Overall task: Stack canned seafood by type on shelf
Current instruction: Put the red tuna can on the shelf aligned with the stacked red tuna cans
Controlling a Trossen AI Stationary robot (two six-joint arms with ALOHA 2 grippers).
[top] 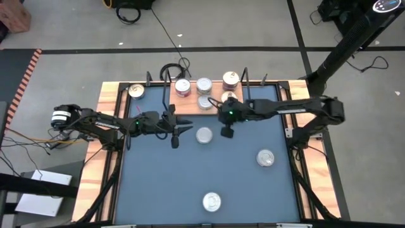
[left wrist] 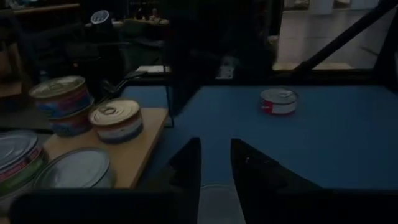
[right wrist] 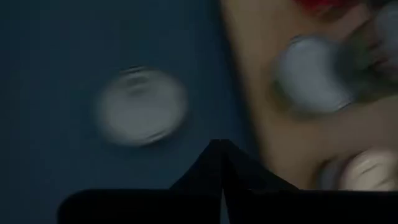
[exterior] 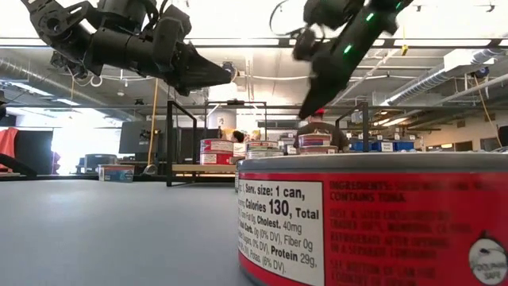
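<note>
The shelf [top: 190, 106] is a light wooden board at the table's far edge. Several cans stand on it, among them a red-sided one [top: 182, 87] and a silver-lidded one [top: 205, 101]. Three cans sit flat on the blue table: one in the middle [top: 204, 135], one to the right [top: 266, 158] and one near the front [top: 212, 202]. My left gripper [top: 180, 132] hovers nearly shut just left of the middle can, its fingers [left wrist: 186, 165] with nothing between them. My right gripper [top: 226, 131] hangs shut and empty just right of that can, pointing slantwise down [right wrist: 221, 149].
One more can [top: 135, 91] sits on the blue table in the far left corner. In the low view a red-labelled can [exterior: 373, 218] fills the foreground. Black wire uprights [exterior: 168, 143] stand at the shelf's ends. Free blue table lies at the near left.
</note>
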